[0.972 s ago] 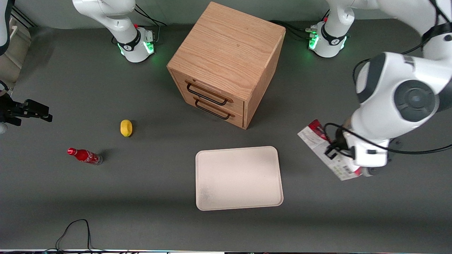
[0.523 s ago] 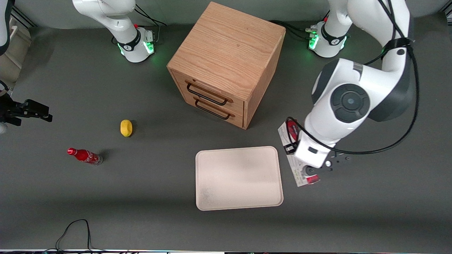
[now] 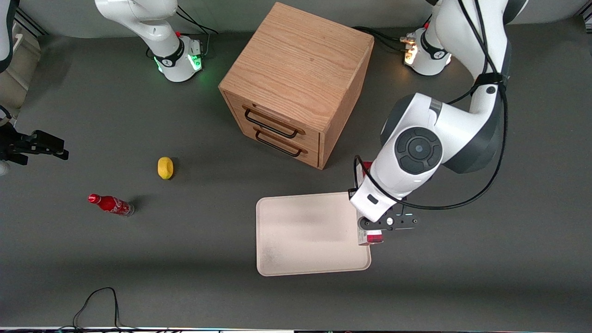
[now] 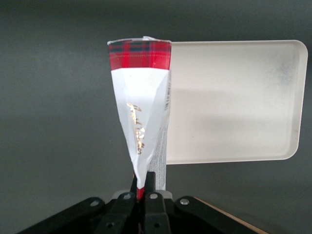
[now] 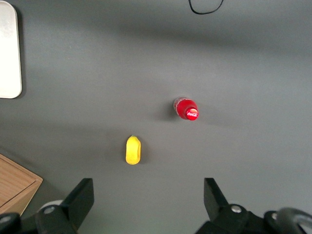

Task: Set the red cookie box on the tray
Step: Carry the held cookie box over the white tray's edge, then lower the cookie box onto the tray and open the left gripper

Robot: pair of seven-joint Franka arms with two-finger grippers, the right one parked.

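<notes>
Cookie box [image 4: 140, 112]: held off the table by the gripper, hanging edge-on over the tray's edge at the working arm's end; in the wrist view its red tartan end is farthest from the fingers and the white part with gold lettering narrows toward them. In the front view only a red end [image 3: 370, 238] near the tray's rim and a bit of red above the arm's wrist show; the arm covers the rest.
Gripper [image 4: 143, 187]: the two black fingers are pressed close together, pinching the narrow end of the cookie box between them; in the front view the gripper [image 3: 387, 223] sits over the tray's rim at the working arm's end.
Tray [image 3: 286, 259]: cream, rounded corners, low rim, lying flat on the dark table nearer the front camera than the cabinet; a grey smudge at one corner; nothing rests on its surface.
Cabinet [image 3: 296, 78]: wooden, two drawers with dark handles, both closed.
Lemon [image 3: 165, 167]: yellow, on the table toward the parked arm's end.
Cola bottle [image 3: 110, 204]: small, red, nearer the front camera than the lemon, apart from it.
</notes>
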